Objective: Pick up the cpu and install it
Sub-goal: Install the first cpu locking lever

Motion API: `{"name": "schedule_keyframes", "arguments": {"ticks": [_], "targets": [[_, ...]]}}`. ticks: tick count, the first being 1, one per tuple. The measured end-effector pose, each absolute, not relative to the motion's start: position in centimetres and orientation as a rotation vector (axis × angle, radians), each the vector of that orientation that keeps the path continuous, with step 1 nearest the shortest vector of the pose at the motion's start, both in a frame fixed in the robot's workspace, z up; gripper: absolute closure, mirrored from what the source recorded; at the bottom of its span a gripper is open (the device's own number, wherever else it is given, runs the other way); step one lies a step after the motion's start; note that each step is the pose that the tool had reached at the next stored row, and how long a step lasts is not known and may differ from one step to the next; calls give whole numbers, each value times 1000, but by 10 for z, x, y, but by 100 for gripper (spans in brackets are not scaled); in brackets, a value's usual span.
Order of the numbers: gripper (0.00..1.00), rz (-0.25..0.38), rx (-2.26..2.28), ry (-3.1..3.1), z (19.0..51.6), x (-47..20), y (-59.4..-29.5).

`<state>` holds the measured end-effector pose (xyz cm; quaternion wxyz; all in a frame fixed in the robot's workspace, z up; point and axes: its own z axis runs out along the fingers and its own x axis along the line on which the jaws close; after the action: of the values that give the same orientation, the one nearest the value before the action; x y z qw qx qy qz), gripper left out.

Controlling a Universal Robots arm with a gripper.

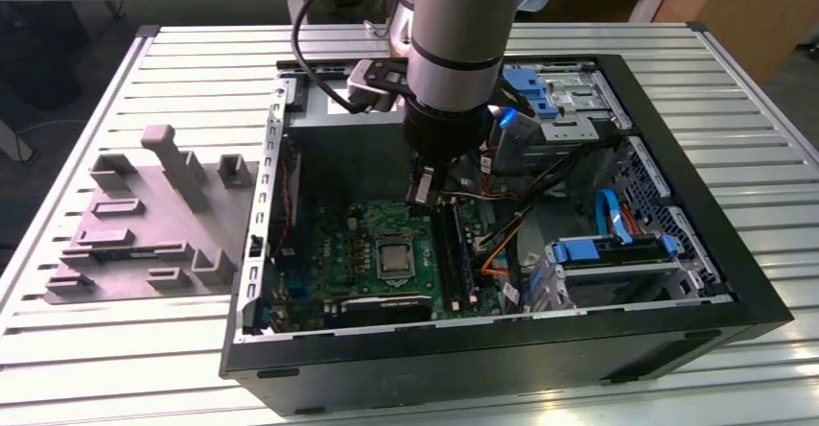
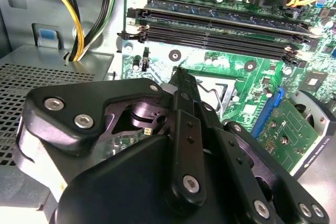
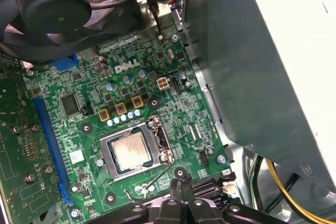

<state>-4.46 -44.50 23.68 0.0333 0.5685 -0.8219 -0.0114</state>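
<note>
The cpu (image 3: 130,150) is a small silvery square lying flat in the socket of the green motherboard (image 3: 89,124), with a metal frame around it. In the exterior view the cpu (image 1: 394,256) shows near the board's middle. My gripper (image 1: 420,191) hangs inside the open computer case, above the board and a little behind the socket. Its two black fingers (image 2: 181,85) meet at the tip, shut with nothing between them. In the first wrist view the gripper (image 3: 183,183) is just beside the socket's edge, apart from the cpu. The fingers hide part of the socket (image 2: 215,87) in the second wrist view.
Black memory slots (image 2: 220,30) run along the board beside the socket. Yellow and black cables (image 2: 76,19) hang near a perforated grey metal box (image 2: 31,93). A black fan (image 3: 63,9) overhangs the board. A grey fixture (image 1: 141,224) sits on the table at the exterior view's left.
</note>
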Motion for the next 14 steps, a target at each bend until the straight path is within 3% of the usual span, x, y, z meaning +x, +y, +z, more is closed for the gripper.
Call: {"name": "schedule_keyframes", "arguments": {"ticks": [14], "targets": [[89,-38,1792,-2501,237,-46,-448]]}}
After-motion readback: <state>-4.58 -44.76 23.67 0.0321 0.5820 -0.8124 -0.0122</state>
